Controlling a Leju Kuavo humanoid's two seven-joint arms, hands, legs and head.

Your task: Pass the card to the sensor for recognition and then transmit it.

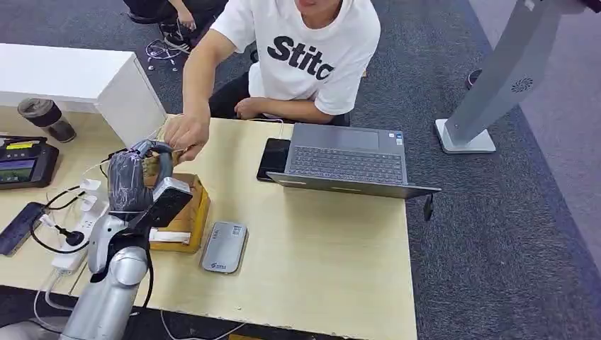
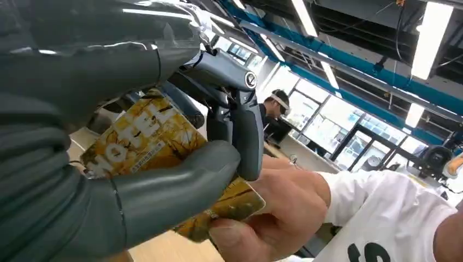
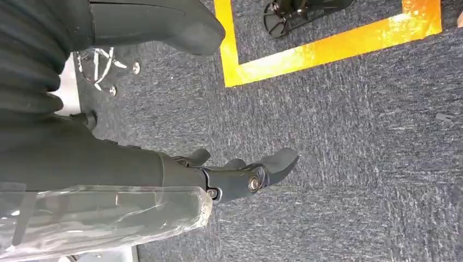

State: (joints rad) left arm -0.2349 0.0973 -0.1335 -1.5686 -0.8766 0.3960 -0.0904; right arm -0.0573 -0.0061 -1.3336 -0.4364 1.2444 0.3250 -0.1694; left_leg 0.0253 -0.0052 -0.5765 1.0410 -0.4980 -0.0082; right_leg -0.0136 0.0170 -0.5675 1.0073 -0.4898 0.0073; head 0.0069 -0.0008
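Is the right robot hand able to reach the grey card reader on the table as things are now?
Probably not soon: the right robot hand hangs over the carpet, holding nothing, while the card reader lies on the table beside the left arm.

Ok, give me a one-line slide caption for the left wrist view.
Handover: the robot's left hand holds a yellow hotel card while a person's hand grips its far end.

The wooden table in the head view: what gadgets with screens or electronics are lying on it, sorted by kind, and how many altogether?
Laptop: 1
Phones: 2, a black phone beside the laptop, another phone at the left edge
Handheld terminal: 1
Grey card reader: 1
White power strip: 1
Total: 6
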